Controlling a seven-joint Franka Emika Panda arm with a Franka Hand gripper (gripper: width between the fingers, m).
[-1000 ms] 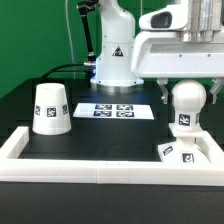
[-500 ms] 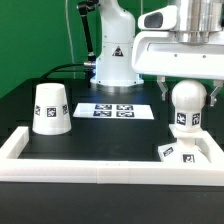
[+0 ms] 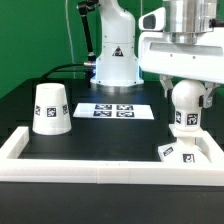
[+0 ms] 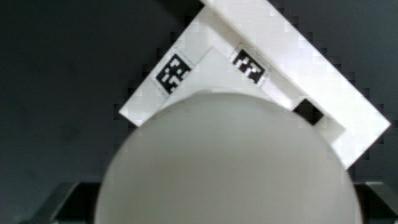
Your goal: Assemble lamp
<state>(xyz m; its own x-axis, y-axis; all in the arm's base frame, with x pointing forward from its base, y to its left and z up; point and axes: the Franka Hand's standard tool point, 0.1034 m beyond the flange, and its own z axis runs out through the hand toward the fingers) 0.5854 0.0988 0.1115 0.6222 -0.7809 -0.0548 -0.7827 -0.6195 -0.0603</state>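
Observation:
The white bulb (image 3: 187, 99) stands upright in the base at the exterior view's right, with a tag on its neck. My gripper (image 3: 187, 92) comes down from above, one finger on each side of the bulb's round head, and is shut on it. The flat square base (image 3: 182, 152) lies just below the bulb, in the frame's right corner, tags on its edge. In the wrist view the bulb (image 4: 222, 160) fills the space between my fingers, and the base (image 4: 267, 75) lies beyond it. The tapered shade (image 3: 51, 108) stands mouth down at the left.
A white rail-like frame (image 3: 90, 166) runs along the front and both sides of the black table. The marker board (image 3: 113, 110) lies flat in the middle at the back. The arm's white pedestal (image 3: 115, 60) stands behind it.
The wrist above the gripper has turned. The bulb stays between the fingers at almost the same spot. The shade and the base have not moved.

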